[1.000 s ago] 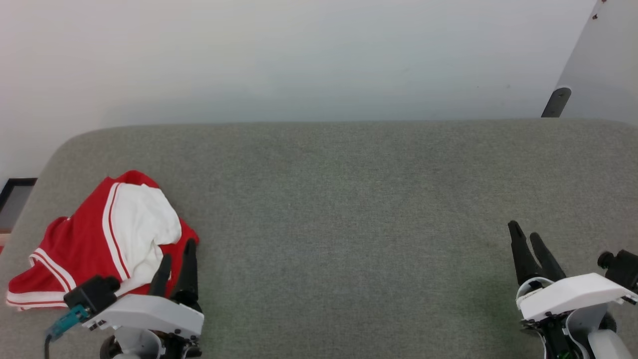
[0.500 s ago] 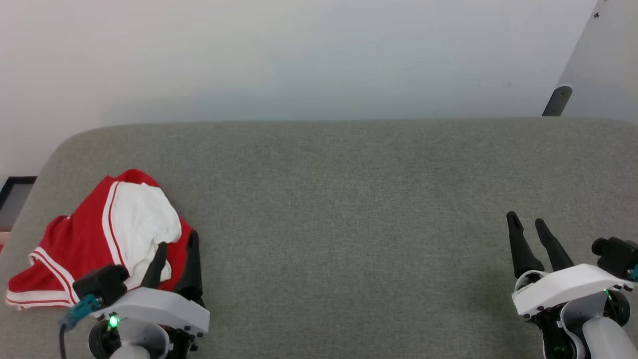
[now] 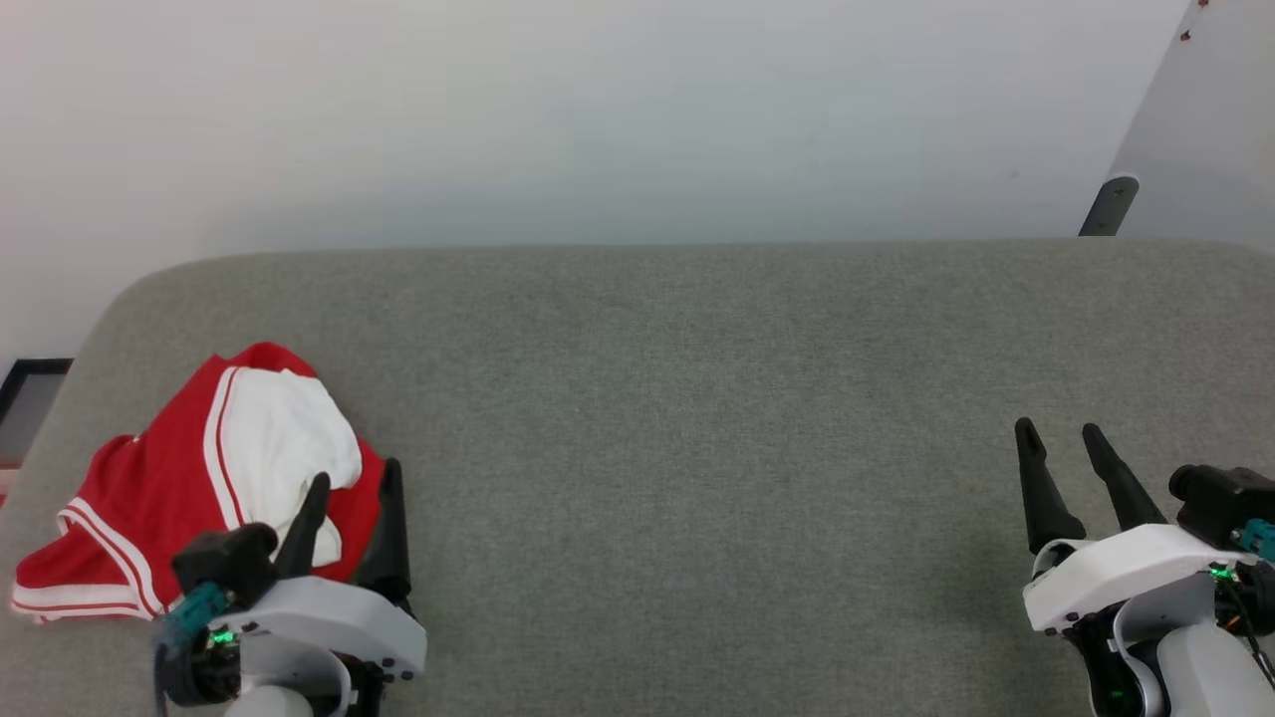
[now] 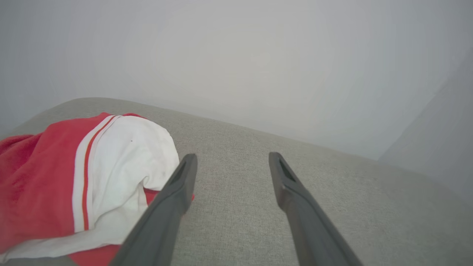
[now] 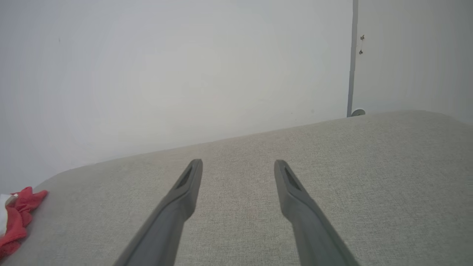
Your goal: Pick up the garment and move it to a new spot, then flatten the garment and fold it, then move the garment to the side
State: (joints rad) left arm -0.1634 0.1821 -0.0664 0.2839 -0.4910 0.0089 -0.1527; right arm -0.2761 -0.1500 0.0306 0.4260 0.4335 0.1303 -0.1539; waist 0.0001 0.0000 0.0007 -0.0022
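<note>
My left fingers [image 3: 390, 518], spread wide and empty, sit at the crumpled garment [image 3: 179, 508]'s right edge. My right fingers [image 3: 1041, 488], equally open and empty, hover well apart over grey surface [image 3: 697, 448], with a white wall [image 3: 598, 119] beyond.

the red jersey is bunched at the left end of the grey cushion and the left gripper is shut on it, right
No: the left gripper is open, its fingers spread over bare cushion beside the jersey, as the left wrist view shows. The rest holds.
</note>
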